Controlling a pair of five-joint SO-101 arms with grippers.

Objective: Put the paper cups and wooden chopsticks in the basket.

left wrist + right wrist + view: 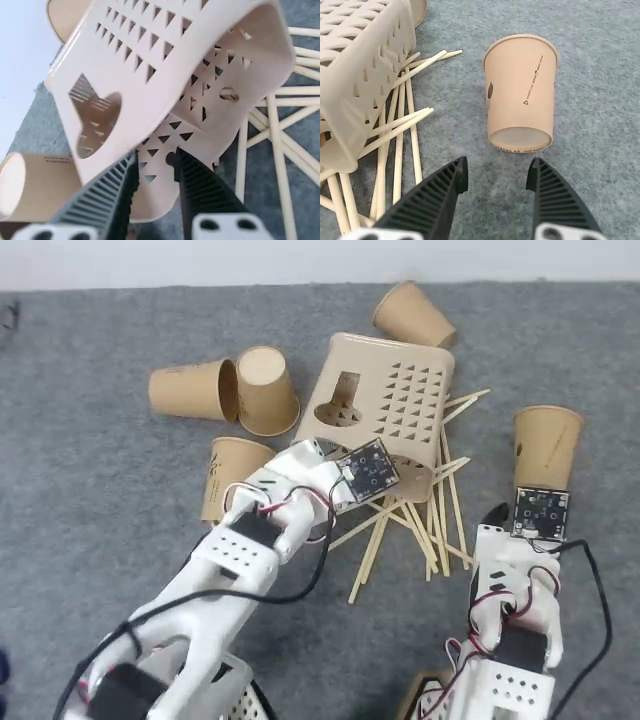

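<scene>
Left gripper part open at rim of tilted beige perforated plastic basket, upper centre. Right gripper jaws apart, facing tan paper cup lying at right.

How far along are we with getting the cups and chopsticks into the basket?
Nothing looks placed yet. The basket lies tipped over, with the left hand part open at its wall. The right hand is open in front of one paper cup lying on its side. Left to do: all five cups and the scattered chopsticks lie on the table.
</scene>
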